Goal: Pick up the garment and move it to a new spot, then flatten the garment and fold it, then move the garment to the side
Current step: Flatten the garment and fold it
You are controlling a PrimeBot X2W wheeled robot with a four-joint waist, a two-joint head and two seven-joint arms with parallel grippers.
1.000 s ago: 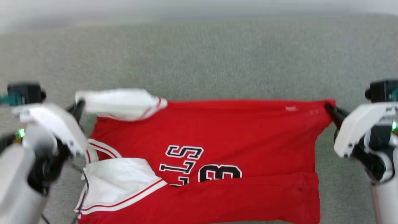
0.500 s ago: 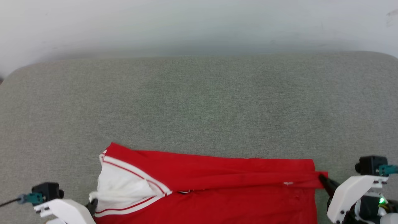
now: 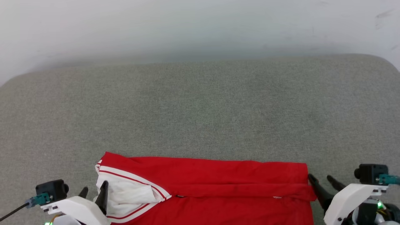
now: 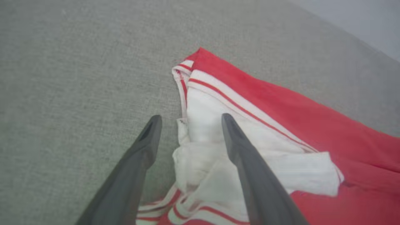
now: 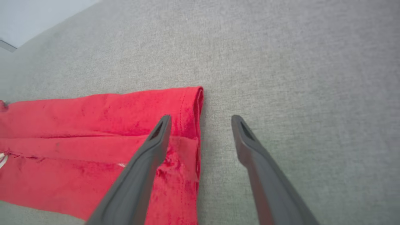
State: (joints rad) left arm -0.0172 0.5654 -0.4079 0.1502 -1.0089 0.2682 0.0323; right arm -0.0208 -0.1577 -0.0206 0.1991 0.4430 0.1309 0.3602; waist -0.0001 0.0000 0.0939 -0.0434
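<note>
The garment point(image 3: 218, 184), a red jersey with white striped sleeves, lies folded over on the grey surface at the bottom of the head view. My left gripper point(image 3: 93, 192) stands open at its left end, over the bunched white sleeve point(image 4: 203, 147), holding nothing. One left finger point(image 4: 237, 147) is over the sleeve, the other over bare surface. My right gripper point(image 3: 322, 181) is open at the garment's right edge point(image 5: 193, 125), one finger point(image 5: 156, 140) over the red cloth and the other over the surface. The lettering is hidden in the fold.
The grey fabric-covered surface point(image 3: 200, 109) stretches wide beyond the garment to a pale wall point(image 3: 200, 25) at the back. Its rounded corners show at far left and far right.
Both grippers have let go of the garment's corners and now stand open. The top half of the garment now lies folded toward me over its front. The head camera has tilted up.
</note>
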